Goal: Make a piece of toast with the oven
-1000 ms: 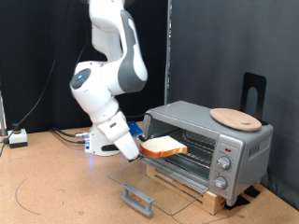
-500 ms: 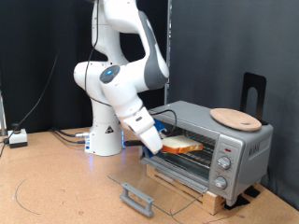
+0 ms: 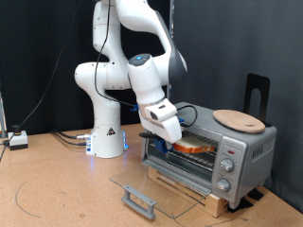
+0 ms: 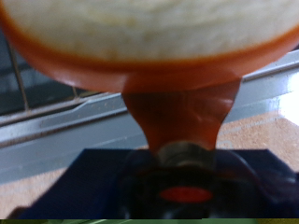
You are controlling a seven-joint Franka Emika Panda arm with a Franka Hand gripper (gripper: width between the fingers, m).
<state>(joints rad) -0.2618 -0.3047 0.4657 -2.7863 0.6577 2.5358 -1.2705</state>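
The silver-grey oven (image 3: 239, 151) stands at the exterior view's right with its glass door (image 3: 156, 184) dropped open and flat. My gripper (image 3: 170, 138) is at the oven's mouth, half open around the piece of toast (image 3: 194, 148), which reaches into the cavity just above the wire rack. In the wrist view the toast (image 4: 149, 33) fills the frame close up, pale with an orange-brown crust, and the oven's metal rails (image 4: 56, 107) lie beyond it. The fingers themselves are hard to make out there.
A round wooden plate (image 3: 237, 119) lies on the oven's roof, with a black upright stand (image 3: 257, 95) behind it. The door handle (image 3: 140, 200) juts out over the wooden table. The robot's base (image 3: 107, 142) and cables sit at the exterior view's left.
The arm has swung towards the exterior view's right and risen slightly, carrying the toast from in front of the open door into the oven's mouth.
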